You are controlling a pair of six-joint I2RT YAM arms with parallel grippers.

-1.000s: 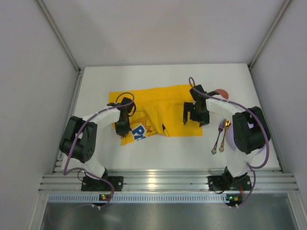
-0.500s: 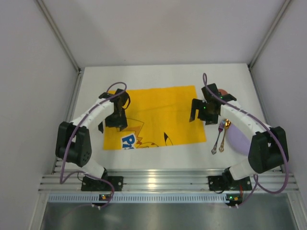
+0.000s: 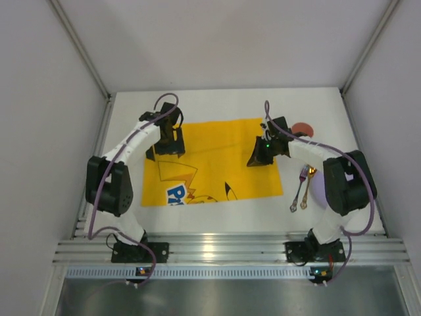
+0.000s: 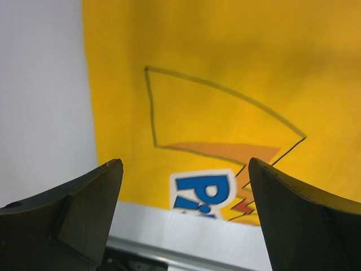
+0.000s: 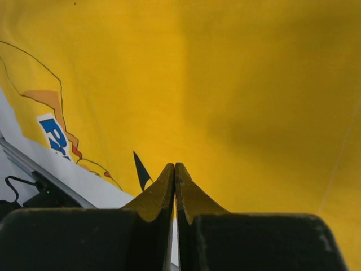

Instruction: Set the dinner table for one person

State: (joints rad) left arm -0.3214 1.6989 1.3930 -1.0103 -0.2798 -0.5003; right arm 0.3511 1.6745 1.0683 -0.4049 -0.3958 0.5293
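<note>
Dinner table point(image 3: 217, 217) lies under the placemat point(image 3: 217, 155), below the closed right pincer point(image 3: 255, 159).

A big yellow cloth point(image 5: 225, 84) fills almost all of the picture. At the bottom, the right gripper point(image 5: 175, 166) has its two dark fingers point(image 5: 152, 197) pressed together, tip against tip. The tips sit right at the cloth, but it is hard to tell if they pinch it. On the left, the cloth has a thin black line, an orange patch point(image 5: 48, 99) and blue letters point(image 5: 55, 135). A small black point point(image 5: 141, 172) is printed just beside the fingers. A strip of white table point(image 5: 84, 180) shows at the lower left.
</note>
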